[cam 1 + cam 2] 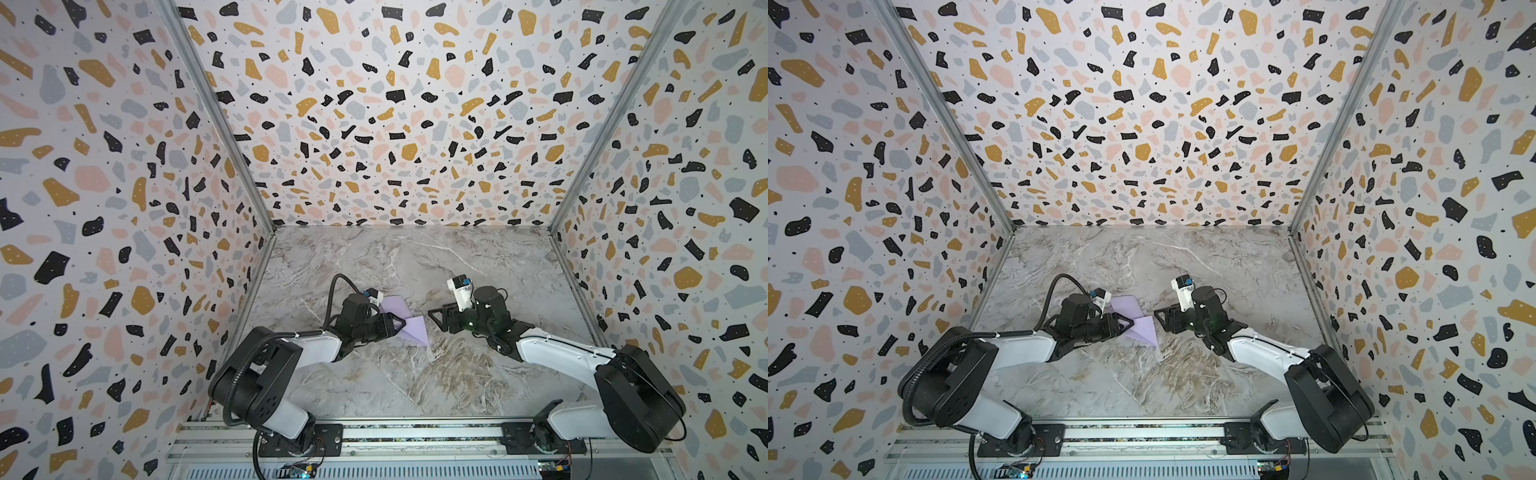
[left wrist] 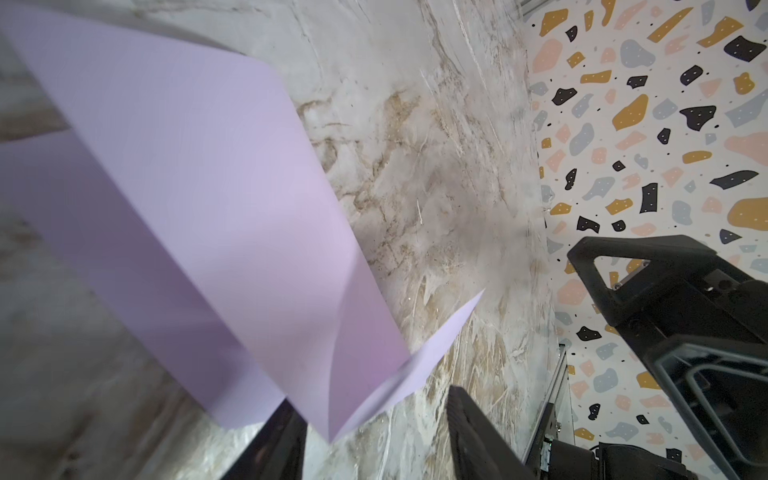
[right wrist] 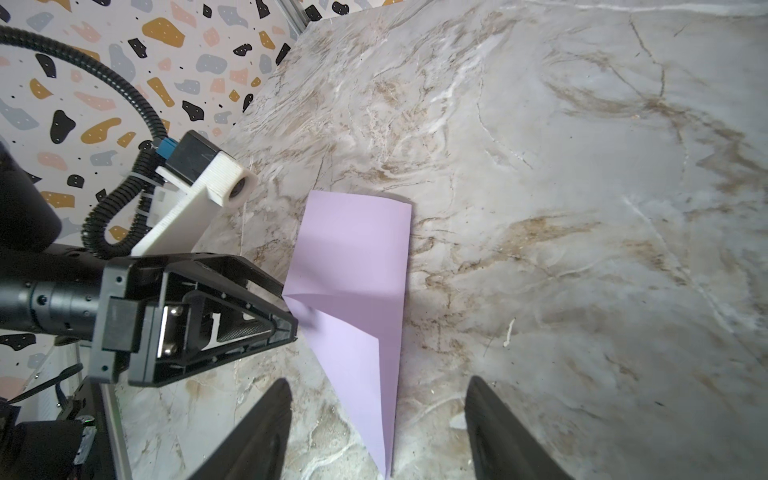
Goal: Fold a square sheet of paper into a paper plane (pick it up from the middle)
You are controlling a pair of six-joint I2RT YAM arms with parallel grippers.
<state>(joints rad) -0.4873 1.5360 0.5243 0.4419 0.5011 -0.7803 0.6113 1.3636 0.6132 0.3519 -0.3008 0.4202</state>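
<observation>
The pale lilac sheet of paper (image 1: 412, 331) (image 1: 1143, 329) lies on the marble table between both arms. It is folded into a long shape, pointed at the near end and blunt at the far end (image 3: 357, 249). It is the only paper in view. My left gripper (image 1: 401, 322) (image 2: 374, 395) has its tips at the paper's middle edge with its jaws apart. A blurred, raised flap (image 2: 208, 187) sits between its fingers without being pinched. My right gripper (image 1: 433, 316) (image 3: 378, 388) stands open just right of the paper, above the table with nothing between its fingers.
The marble table (image 1: 415, 374) is boxed in by terrazzo-patterned walls (image 1: 395, 124) on the left, back and right. An aluminium rail (image 1: 415, 434) carrying both arm bases runs along the front. The left arm's black cable loop (image 1: 336, 286) rises behind its wrist.
</observation>
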